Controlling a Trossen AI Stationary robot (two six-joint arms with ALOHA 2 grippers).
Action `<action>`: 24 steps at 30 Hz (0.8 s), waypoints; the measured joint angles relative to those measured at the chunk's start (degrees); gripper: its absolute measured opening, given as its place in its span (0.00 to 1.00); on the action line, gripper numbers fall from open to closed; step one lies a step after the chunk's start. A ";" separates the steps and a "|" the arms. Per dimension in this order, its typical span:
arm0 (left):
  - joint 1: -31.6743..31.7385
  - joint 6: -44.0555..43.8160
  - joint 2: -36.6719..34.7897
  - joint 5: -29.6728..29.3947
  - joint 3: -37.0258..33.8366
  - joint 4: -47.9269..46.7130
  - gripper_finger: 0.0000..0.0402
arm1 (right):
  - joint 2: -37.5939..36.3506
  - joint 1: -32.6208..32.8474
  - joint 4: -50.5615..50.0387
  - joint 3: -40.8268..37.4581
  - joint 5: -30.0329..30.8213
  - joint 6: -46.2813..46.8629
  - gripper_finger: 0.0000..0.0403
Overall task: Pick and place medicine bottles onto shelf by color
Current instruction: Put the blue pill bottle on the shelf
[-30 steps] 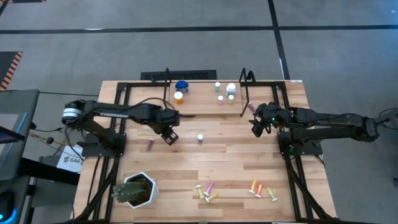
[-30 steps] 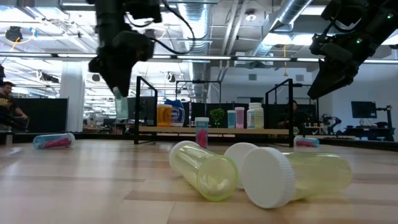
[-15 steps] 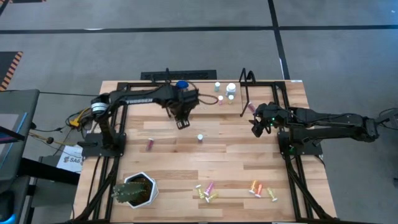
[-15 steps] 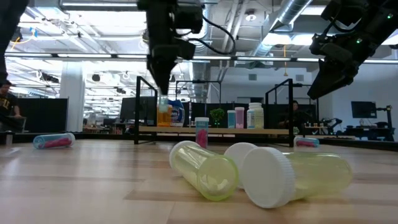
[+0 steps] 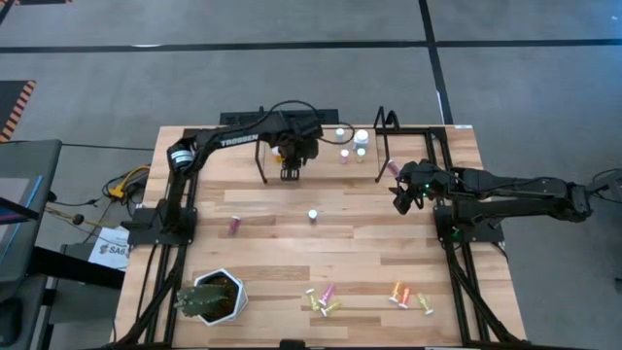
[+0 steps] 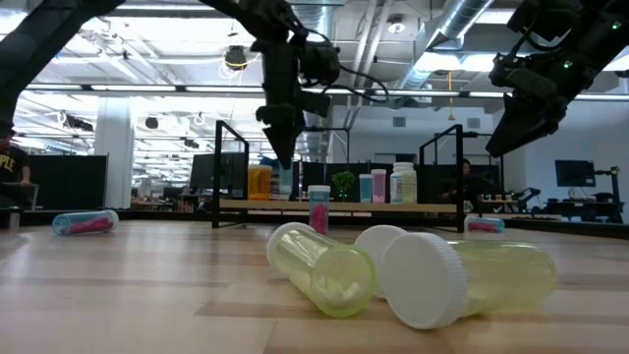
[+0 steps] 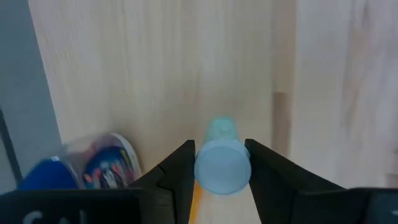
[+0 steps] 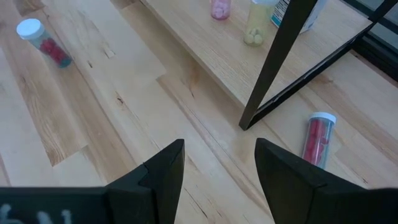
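Over the narrow light-wood shelf with black rod uprights (image 5: 321, 146), seen from above, the left gripper (image 5: 291, 167) reaches to the plank's left part, close to the orange and blue-lidded bottles that its arm mostly hides. White-capped bottles (image 5: 350, 144) stand toward the shelf's right end. In front of the shelf a small white-capped vial (image 5: 313, 214) stands alone on the table, a pink vial (image 5: 233, 227) lies off to its left, and yellow, pink and orange vials (image 5: 326, 301) lie far in front of it, well apart from it. The right gripper (image 5: 401, 202) waits just beyond the shelf's right upright.

At table height, the left gripper (image 6: 280, 147) hangs above the shelf (image 6: 339, 206), near the orange bottle (image 6: 259, 182); yellow vials (image 6: 324, 267) lie in the foreground.

From the left wrist, the fingers (image 7: 180, 171) are clenched on a pale blue-capped vial (image 7: 222, 165), held cap toward the camera, probably so it can be stood upright on the shelf beside the blue-lidded bottle (image 7: 102, 165), matching colour to colour.

From the right wrist, the fingers (image 8: 165, 168) stand apart, holding nothing, over bare table in front of the shelf (image 8: 249, 62); a red-filled vial (image 8: 316, 140) lies just past the upright.
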 joint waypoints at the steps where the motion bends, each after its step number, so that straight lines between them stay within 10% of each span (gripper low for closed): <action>1: 0.67 0.67 0.43 0.83 0.16 0.39 0.30 | -0.02 0.00 0.00 0.00 0.00 -0.02 0.54; 24: 7.02 4.70 1.90 2.99 0.15 2.17 0.30 | 0.00 0.01 -0.01 0.00 0.00 -0.01 0.54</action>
